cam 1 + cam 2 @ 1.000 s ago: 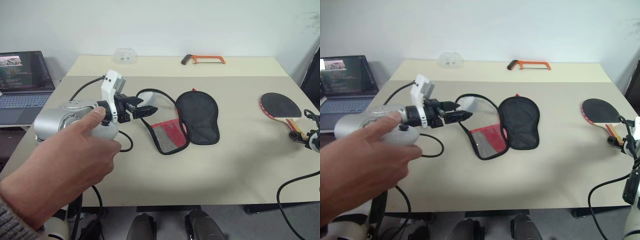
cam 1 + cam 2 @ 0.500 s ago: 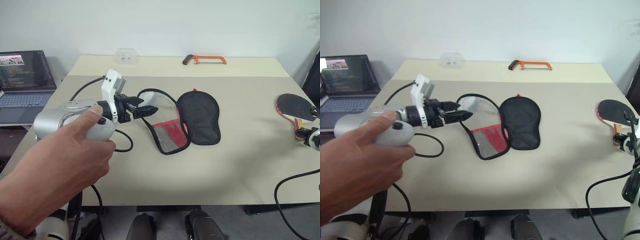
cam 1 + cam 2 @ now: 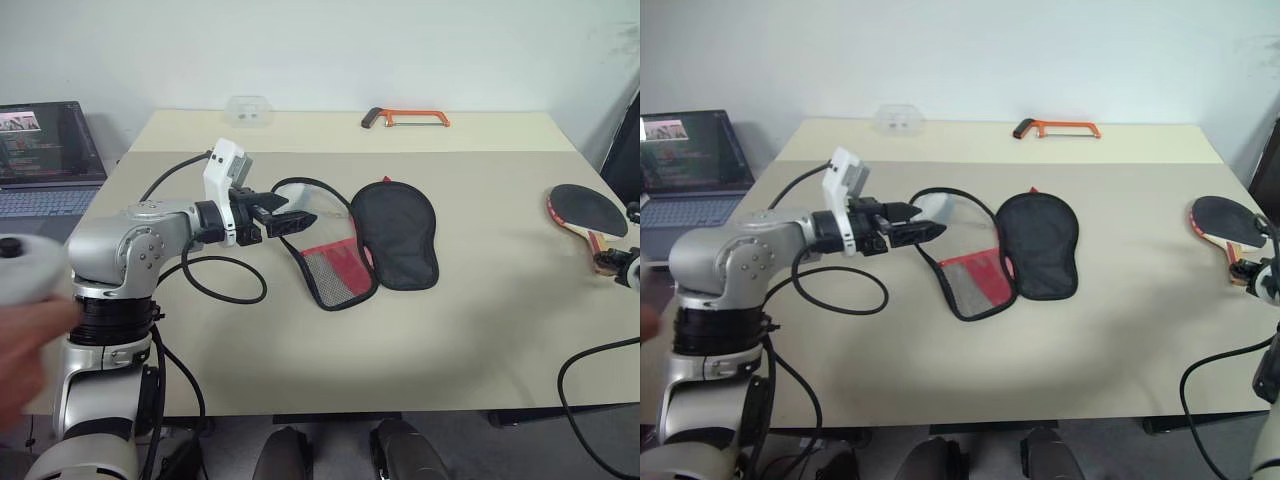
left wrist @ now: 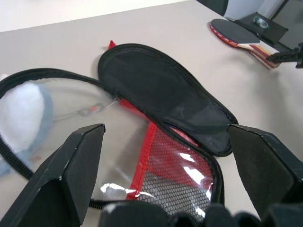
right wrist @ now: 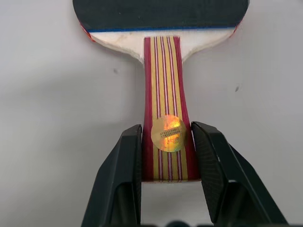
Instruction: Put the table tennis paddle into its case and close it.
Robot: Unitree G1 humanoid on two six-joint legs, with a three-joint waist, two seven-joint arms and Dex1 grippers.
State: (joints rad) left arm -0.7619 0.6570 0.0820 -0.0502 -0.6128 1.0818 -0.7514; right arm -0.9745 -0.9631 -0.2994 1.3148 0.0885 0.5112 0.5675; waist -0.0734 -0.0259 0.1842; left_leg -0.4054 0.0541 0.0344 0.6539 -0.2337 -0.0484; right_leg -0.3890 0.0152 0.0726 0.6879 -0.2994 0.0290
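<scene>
1. The table tennis paddle point(image 3: 588, 212) is at the far right edge of the frame, over the right rim of the table point(image 3: 450, 330). It has a round black rubber face and a striped handle of red and pale wood with a round gold sticker.
2. The right gripper point(image 5: 165, 142) pinches this handle at its end, one black finger pressed on each side, as the right wrist view shows.
3. The case point(image 3: 370, 245) lies flat in the middle of the frame, unzipped and spread in two halves. The right half is matte black fabric in an oval shape; the left half shows a red panel, black mesh and a shiny clear film, with a zipper around the edge.
4. The left gripper point(image 3: 287, 214) is held just left of the case, over its open left half, with the fingers spread wide and nothing between them.
5. An orange hacksaw point(image 3: 406, 119) and a small clear box point(image 3: 248, 108) lie near the far edge of the table, well apart from the case.
6. Between the case and the paddle the table top is bare and smooth. A laptop point(image 3: 48, 158) stands at the left edge of the frame, and a blurred hand point(image 3: 28, 345) shows at the lower left.
</scene>
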